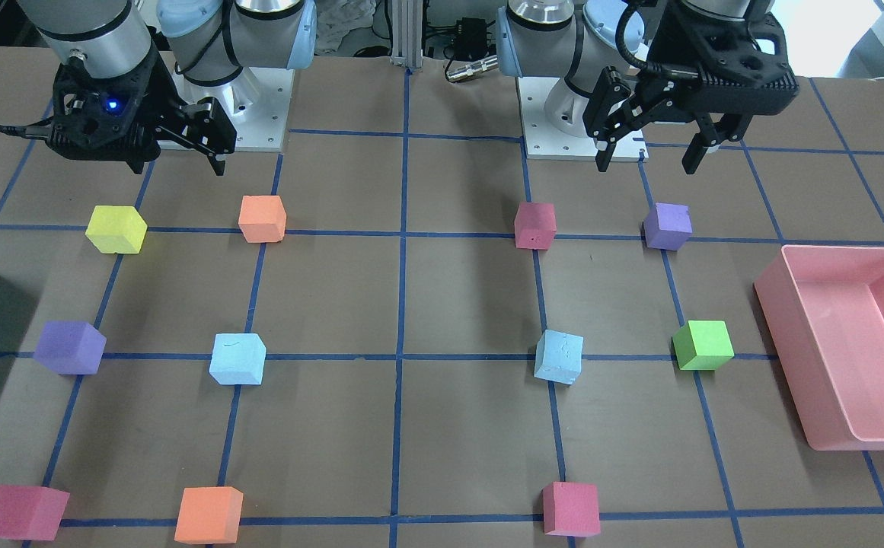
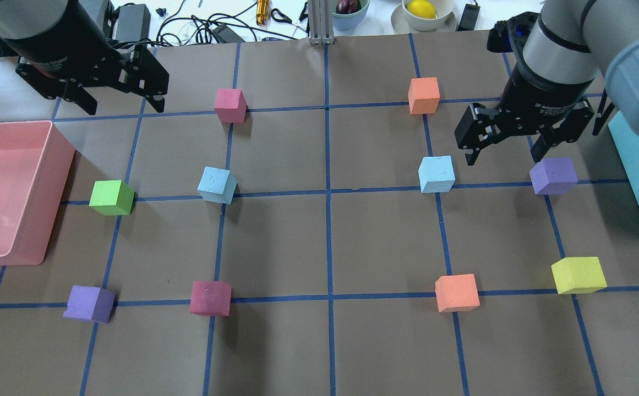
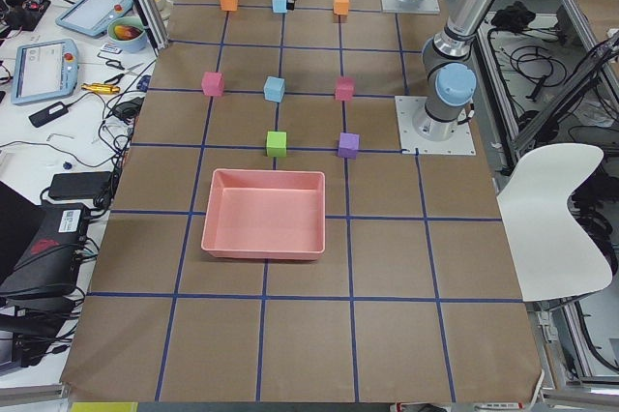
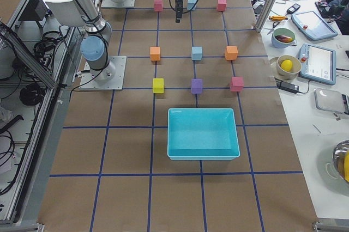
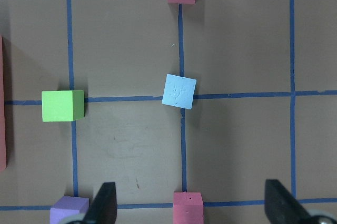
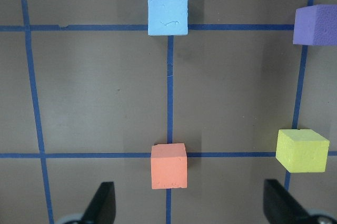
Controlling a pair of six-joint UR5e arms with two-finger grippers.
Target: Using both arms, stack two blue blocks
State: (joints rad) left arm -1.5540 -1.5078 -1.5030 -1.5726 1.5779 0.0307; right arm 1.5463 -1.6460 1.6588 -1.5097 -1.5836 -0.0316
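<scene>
You hold nothing yet.
Your left gripper [image 2: 125, 104] and right gripper [image 2: 502, 158] both gape wide; left blue block [image 2: 217, 185] and right blue block [image 2: 436, 174] lie well apart.

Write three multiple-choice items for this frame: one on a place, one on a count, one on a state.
1. Which end of the table holds the pink bin? A) the robot's left B) the robot's right C) neither
2. How many sky-blue cubes are out? A) one B) two C) three
3. The sky-blue cubes are: A) stacked B) one in a claw C) apart on the table
Key: 1 A, the overhead view shows it on the side of the left claw. 2 B, one in each half. 3 C, the left claw and right claw are open and empty.
</scene>
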